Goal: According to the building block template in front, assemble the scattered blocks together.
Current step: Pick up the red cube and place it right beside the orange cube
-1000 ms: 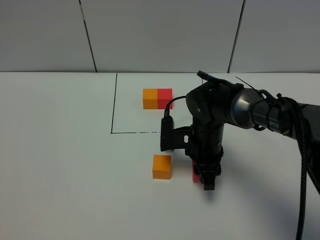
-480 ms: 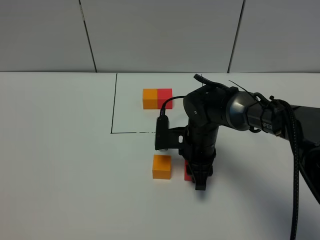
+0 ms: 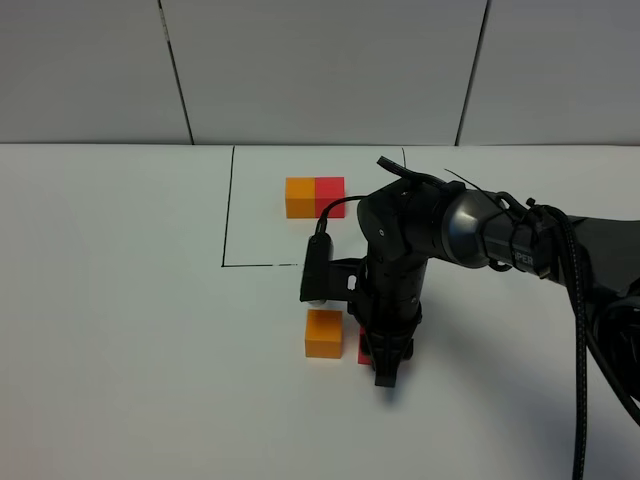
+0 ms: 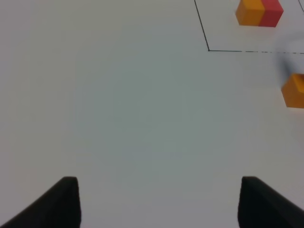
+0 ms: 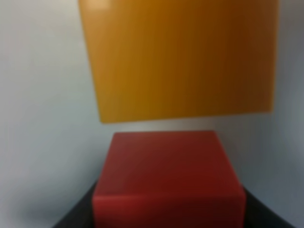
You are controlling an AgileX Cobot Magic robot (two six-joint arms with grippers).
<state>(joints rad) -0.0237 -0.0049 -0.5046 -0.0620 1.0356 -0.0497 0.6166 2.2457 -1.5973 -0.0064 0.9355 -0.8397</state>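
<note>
The template, an orange-red pair (image 3: 315, 197), sits inside a thin black drawn frame (image 3: 228, 210); it also shows in the left wrist view (image 4: 259, 12). The loose orange cube (image 3: 323, 333) lies on the table in front of the frame. My right gripper (image 3: 385, 365) points down and is shut on the loose red cube (image 3: 364, 347), holding it just right of the orange cube with a small gap. In the right wrist view the red cube (image 5: 168, 180) sits between the jaws, with the orange cube (image 5: 178, 57) close beyond it. My left gripper (image 4: 159, 204) is open and empty over bare table.
The white table (image 3: 120, 300) meets a grey panelled wall (image 3: 320, 70) at the back. The right arm and its cable (image 3: 590, 300) stretch in from the right edge. The loose orange cube also shows at the edge of the left wrist view (image 4: 294, 90).
My right gripper has moved left with the red cube, closing most of the gap to the orange cube. The orange cube and the template have not moved.
</note>
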